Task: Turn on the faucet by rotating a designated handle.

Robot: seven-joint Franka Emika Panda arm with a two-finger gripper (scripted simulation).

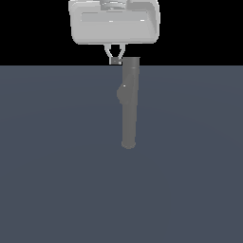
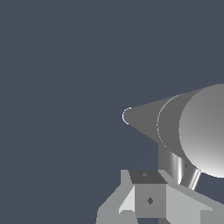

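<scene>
Hovering at the faucet's (image 1: 129, 102) far, flat end, your gripper (image 1: 115, 59) has its fingers narrowed. You cannot tell if they actually clamp the faucet. Faucet lies on the grey floor (image 1: 57, 166).

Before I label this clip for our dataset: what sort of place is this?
Most likely a bare simulated test scene, not a real room. A flat, featureless blue-grey floor meets a plain black backdrop, and only a textureless grey faucet and the robot's gripper are in view.
</scene>
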